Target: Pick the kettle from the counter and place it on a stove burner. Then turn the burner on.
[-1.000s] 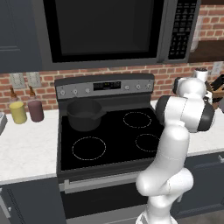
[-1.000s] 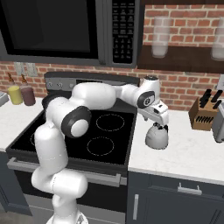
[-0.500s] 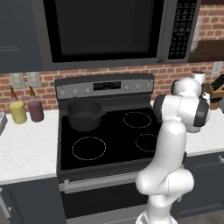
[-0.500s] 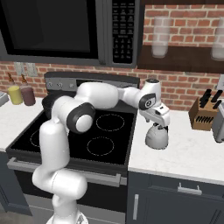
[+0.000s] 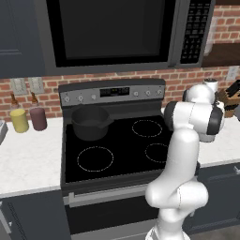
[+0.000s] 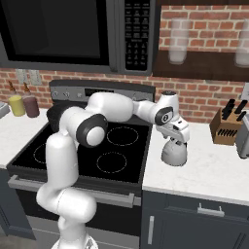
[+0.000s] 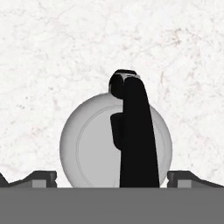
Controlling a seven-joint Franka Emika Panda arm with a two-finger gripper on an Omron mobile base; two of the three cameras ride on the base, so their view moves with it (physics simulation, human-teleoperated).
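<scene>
The silvery-white kettle [image 6: 174, 154] stands upright on the white counter [image 6: 209, 170], just right of the black cooktop. In the hand view the kettle [image 7: 87, 140] lies straight below me, its dark arched handle [image 7: 135, 131] running up the middle. My gripper [image 6: 175, 141] hangs right over the kettle's top and is open; the gripper [image 7: 113, 177] has one fingertip on each side of the dome, apart from it and wider than the handle. The nearest small stove burner [image 6: 111, 162] is a dashed ring left of the kettle, also visible as the burner [image 5: 157, 152].
A wide dark pot [image 5: 90, 123] sits on the rear left burner. The stove's knobs [image 5: 112, 93] line the back panel under the microwave. A knife block [image 6: 224, 127] stands right of the kettle. Yellow jar [image 5: 19, 120] and maroon jar [image 5: 38, 118] stand far left.
The hand has come down a little and shifted slightly right, closer over the kettle's top. The kettle has not moved.
</scene>
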